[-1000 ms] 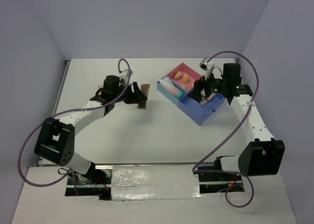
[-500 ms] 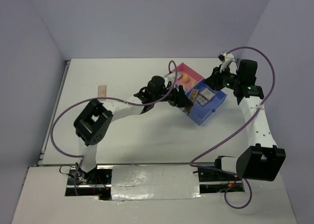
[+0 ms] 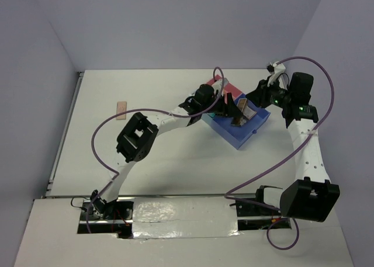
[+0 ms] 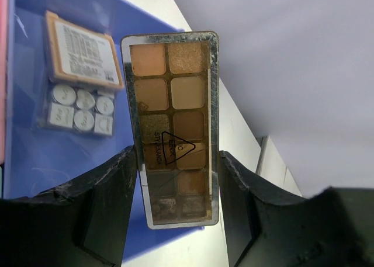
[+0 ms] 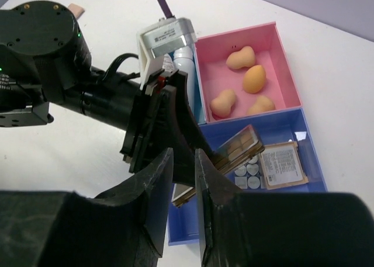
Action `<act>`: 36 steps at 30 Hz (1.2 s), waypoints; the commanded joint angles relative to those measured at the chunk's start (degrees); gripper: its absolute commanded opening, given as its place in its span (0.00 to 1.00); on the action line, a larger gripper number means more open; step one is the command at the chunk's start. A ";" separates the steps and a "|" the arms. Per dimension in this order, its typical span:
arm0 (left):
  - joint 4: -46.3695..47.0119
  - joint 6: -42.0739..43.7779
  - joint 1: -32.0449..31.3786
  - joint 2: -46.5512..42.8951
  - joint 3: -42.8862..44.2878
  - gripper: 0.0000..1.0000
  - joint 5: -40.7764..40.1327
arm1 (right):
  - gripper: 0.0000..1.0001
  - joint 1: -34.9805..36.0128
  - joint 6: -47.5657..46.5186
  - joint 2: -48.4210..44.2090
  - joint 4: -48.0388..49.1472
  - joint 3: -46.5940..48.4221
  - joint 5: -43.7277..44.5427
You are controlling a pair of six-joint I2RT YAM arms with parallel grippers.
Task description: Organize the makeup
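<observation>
Top view: L arm (image 3: 169, 122) stretches across the table (image 3: 175, 156) to the pink-and-blue tray (image 3: 244, 139) at rear R. L gripper (image 4: 175, 162) clamps a brown palette (image 4: 173, 92) by its long edges, tilted above the tray's blue compartment. Below it in that compartment lie a peach-rimmed palette (image 4: 82, 52), label side up, & a clear palette (image 4: 82, 108) w/ white pans, touching each other. Four tan sponges (image 5: 244, 58) sit in the pink compartment. A white bottle (image 5: 186, 59), partly hidden, lies in the slot beside it. R gripper (image 5: 184, 162) hovers near the tray, jaws nearly together, empty. A pinkish palette (image 3: 121, 109) lies well apart on the table's L side.
</observation>
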 commanded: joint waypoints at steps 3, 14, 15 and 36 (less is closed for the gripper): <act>-4.67 -1.19 -0.22 3.14 7.09 0.34 -2.51 | 0.31 -0.77 0.87 -1.49 2.15 -0.51 -1.68; -7.57 -1.72 -0.22 3.06 9.12 0.56 -1.11 | 0.39 -0.77 1.31 -0.88 2.33 0.01 -2.64; -7.58 -1.89 -0.22 2.98 9.47 0.57 -1.02 | 0.39 -0.77 1.31 -0.88 2.24 0.10 -2.73; -4.68 -2.16 0.04 -0.27 8.25 0.67 1.71 | 0.82 -0.77 0.95 -1.14 0.48 2.82 -6.77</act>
